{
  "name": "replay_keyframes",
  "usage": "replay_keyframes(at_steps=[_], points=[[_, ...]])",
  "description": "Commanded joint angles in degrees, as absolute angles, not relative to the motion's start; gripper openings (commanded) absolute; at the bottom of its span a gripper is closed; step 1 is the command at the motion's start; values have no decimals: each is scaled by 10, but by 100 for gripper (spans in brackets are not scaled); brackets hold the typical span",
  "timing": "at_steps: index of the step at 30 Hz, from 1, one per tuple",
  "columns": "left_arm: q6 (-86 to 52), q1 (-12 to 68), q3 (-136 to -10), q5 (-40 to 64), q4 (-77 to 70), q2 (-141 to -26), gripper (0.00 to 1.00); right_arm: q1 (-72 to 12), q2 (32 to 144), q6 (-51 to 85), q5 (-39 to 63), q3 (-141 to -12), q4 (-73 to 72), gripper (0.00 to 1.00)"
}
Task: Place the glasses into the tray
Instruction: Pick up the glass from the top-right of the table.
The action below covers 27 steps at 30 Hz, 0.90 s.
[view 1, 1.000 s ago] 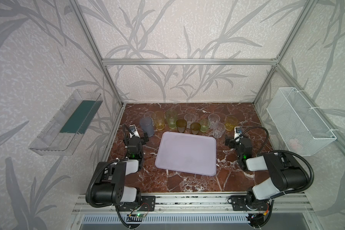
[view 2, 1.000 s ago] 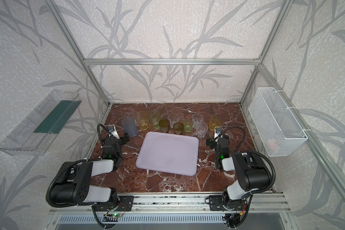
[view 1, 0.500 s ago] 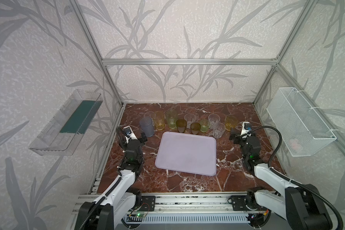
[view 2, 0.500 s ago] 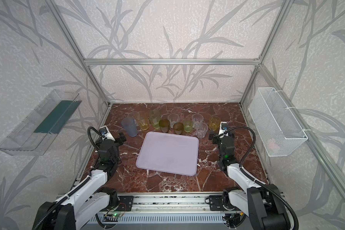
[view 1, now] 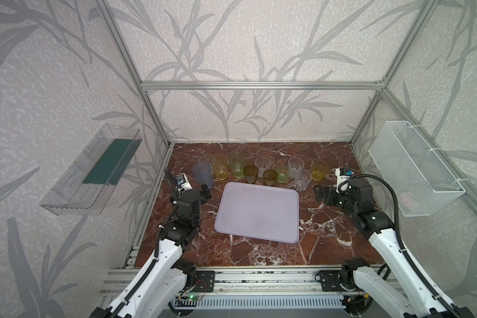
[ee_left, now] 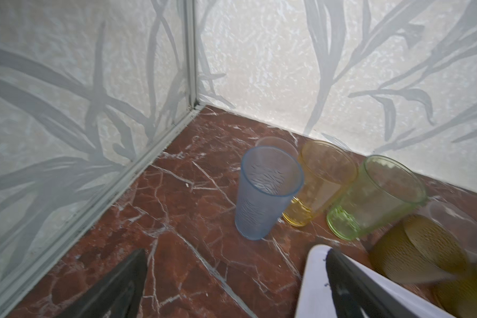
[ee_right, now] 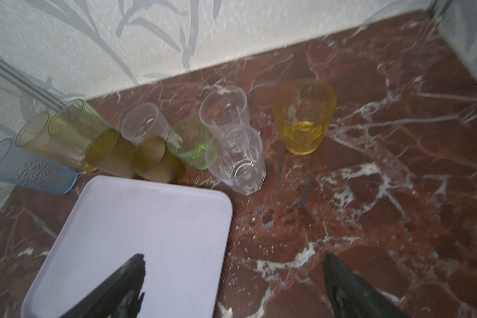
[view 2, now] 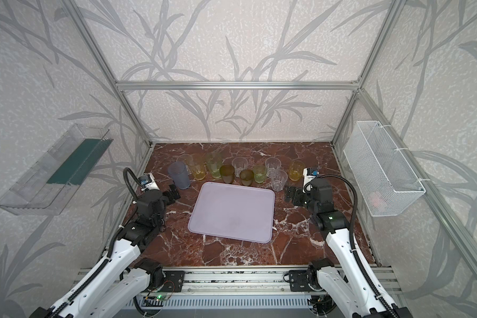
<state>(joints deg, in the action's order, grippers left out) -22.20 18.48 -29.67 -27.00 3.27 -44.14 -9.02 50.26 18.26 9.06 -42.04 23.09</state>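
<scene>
The pale lavender tray lies bare in the middle of the marble table. Behind its far edge the glasses stand in a loose row: a tall grey-blue one, a tall yellow, a tall pale-green, two amber, a short green, clear ones and a short yellow. My left gripper hangs open just short of the grey-blue glass. My right gripper is open by the tray's right corner, empty.
A clear plastic shelf is fixed to the left wall. On the right wall hangs a white wire basket with something pink inside. Aluminium frame posts stand at the table's back corners. Bare marble lies in front of the tray.
Both arms have unfolded from a tucked pose and stretched forward. Their grippers stay open and now point at the row of glasses. No glass has moved.
</scene>
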Motion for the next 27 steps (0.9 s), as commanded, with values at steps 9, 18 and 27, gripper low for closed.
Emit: replay_keyframes(at_steps=[9, 18, 27], points=[[-272, 293, -386, -134, 141, -484, 99, -93, 621, 217, 151, -501, 363, 89], [-262, 323, -404, -108, 130, -502, 99, -93, 711, 267, 134, -561, 337, 69], [-260, 323, -379, -91, 85, -487, 99, -93, 810, 295, 82, -634, 331, 55]])
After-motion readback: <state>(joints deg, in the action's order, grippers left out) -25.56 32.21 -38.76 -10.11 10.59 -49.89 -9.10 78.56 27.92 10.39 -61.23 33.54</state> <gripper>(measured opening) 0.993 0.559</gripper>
